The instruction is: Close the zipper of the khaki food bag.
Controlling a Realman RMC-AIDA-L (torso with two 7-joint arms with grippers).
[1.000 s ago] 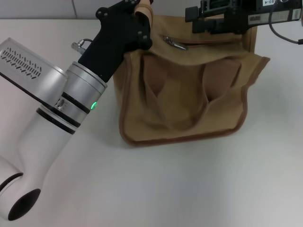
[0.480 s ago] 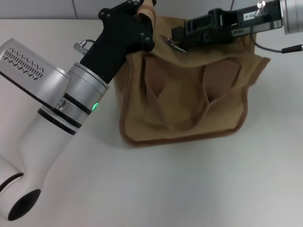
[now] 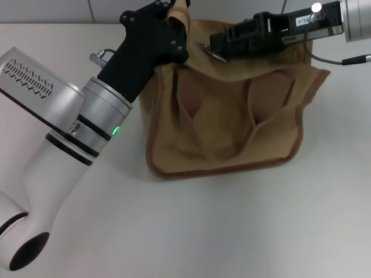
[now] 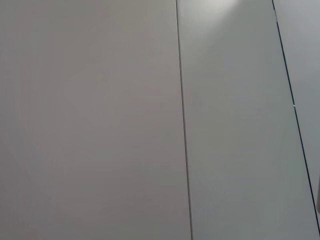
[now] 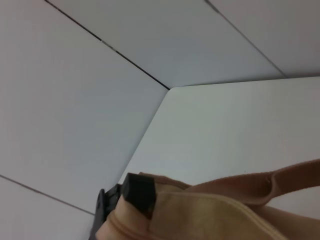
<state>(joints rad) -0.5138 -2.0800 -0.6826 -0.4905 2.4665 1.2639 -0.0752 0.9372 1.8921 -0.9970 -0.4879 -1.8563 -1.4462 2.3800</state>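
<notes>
Khaki food bag sat on the white table, centre-far, front flap toward the camera. Left gripper was at the bag's far-left top corner, pinching a tan handle that stuck up between its fingers. Right gripper reached in from the right along the top panel, tip right at the silver pull tab of the zipper; couldn't tell whether it was spread or pressed together. Right wrist view showed bag fabric and a black gripper edge against the wall.
</notes>
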